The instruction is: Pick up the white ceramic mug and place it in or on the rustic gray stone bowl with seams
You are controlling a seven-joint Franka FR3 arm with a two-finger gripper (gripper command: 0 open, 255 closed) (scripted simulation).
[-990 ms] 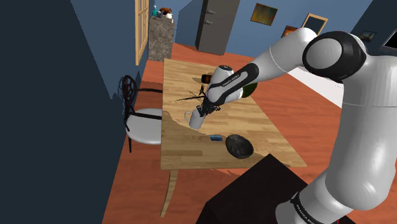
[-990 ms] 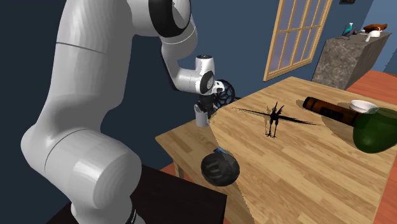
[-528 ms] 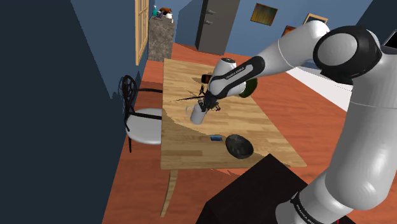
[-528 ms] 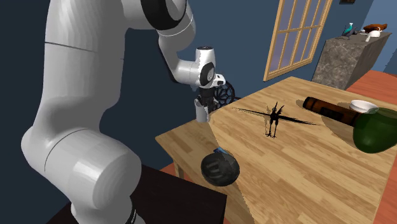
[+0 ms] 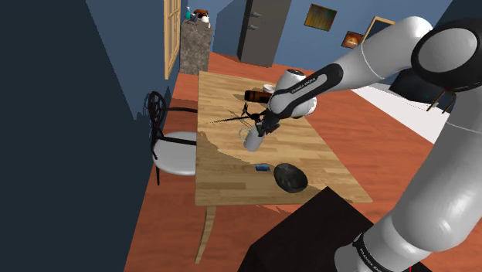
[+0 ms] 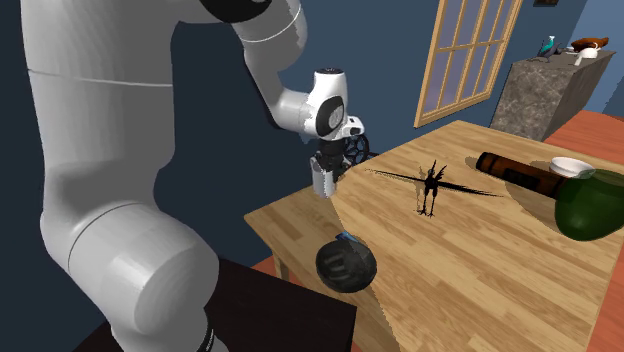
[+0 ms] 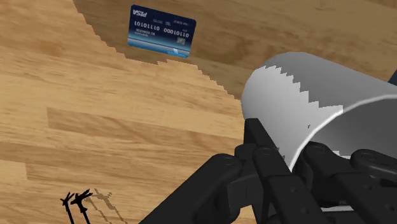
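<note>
The work surface is a light wooden table (image 5: 232, 179) in a room with blue walls and a red-brown floor; a round-seated chair (image 5: 174, 151) stands at the table's left long edge in the shoulder view. The gripper (image 5: 260, 130) is over the table with its jaws clamped on the white mug (image 5: 252, 141). In the wrist view one black finger (image 7: 264, 156) presses the mug's outer wall and the mug body extends beyond the fingertips, its open rim toward the camera. The dark grey stone bowl (image 5: 290, 178) rests on the table, apart from the jaws and on their stand side, not touching the mug. A blue card (image 7: 161, 31) lies flat on the table between the jaws and the bowl, just beside the bowl. Beyond the jaws, away from the stand, are a black bird-like figure (image 6: 432, 188), a dark bottle (image 6: 520, 172) and a green round object (image 6: 590, 205).
</note>
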